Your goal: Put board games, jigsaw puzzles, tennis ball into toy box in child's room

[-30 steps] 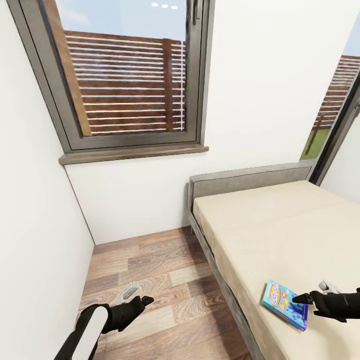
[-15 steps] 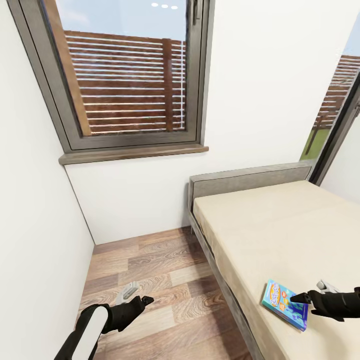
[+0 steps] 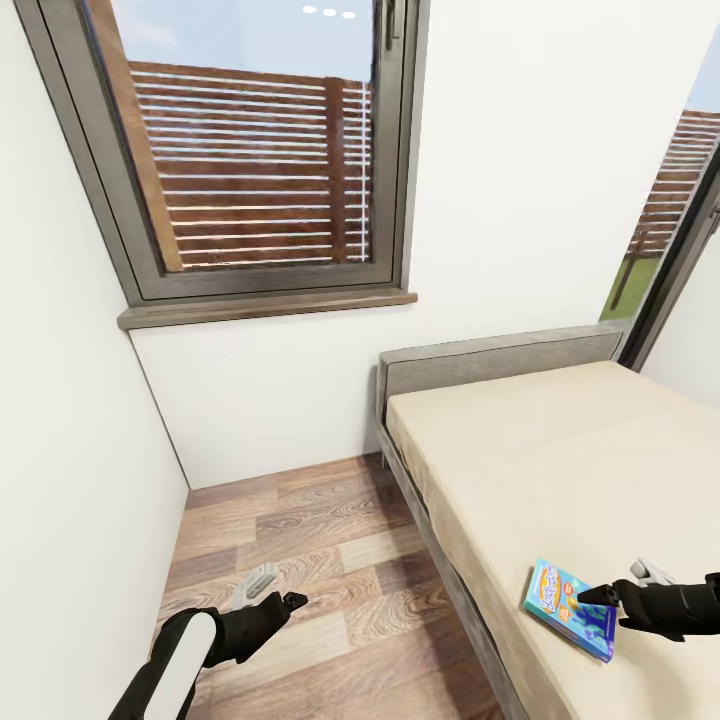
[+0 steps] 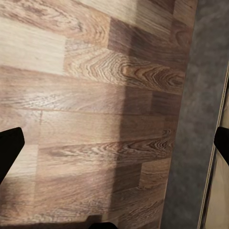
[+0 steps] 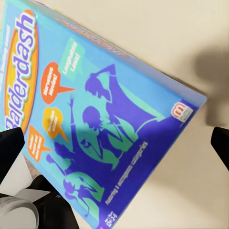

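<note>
Your right gripper (image 3: 612, 590), fingers spread, sits over the board game (image 3: 568, 608) on the bed (image 3: 520, 450), lower right. Left gripper (image 3: 270, 590), fingers spread, hangs above the floor (image 3: 330, 540).

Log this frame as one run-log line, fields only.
phase: reaching for board game | location: lying flat on bed near its edge | right gripper: open, over game's corner | left gripper: open, over wood floor
</note>
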Tool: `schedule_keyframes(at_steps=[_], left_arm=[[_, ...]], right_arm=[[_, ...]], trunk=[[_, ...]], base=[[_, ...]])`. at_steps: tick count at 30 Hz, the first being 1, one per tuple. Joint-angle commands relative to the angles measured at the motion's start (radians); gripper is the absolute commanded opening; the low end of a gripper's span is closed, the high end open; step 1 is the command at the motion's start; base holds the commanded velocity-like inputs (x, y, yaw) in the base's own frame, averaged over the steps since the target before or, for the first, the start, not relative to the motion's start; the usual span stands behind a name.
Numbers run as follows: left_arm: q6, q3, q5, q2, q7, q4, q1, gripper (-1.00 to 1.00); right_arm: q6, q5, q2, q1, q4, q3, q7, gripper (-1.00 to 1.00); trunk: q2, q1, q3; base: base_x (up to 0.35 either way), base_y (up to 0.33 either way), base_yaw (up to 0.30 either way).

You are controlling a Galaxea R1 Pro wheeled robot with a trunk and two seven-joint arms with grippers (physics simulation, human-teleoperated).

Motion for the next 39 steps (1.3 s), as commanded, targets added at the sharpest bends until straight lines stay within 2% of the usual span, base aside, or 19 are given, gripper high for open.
schedule_keyframes(at_steps=[1, 39], left_arm=[[0.005, 0.002, 0.011, -0.001, 0.009, -0.001, -0.001, 1.0], [0.005, 0.002, 0.011, -0.001, 0.009, -0.001, -0.001, 1.0]], right_arm=[[0.013, -0.007, 0.024, 0.001, 0.001, 0.001, 0.001, 1.0], [0.013, -0.007, 0.063, 0.001, -0.035, 0.009, 0.001, 1.0]], trunk=[[0.0, 0.0, -0.001], [0.0, 0.0, -0.001]], base=[[0.0, 0.0, 0.0], [0.0, 0.0, 0.0]])
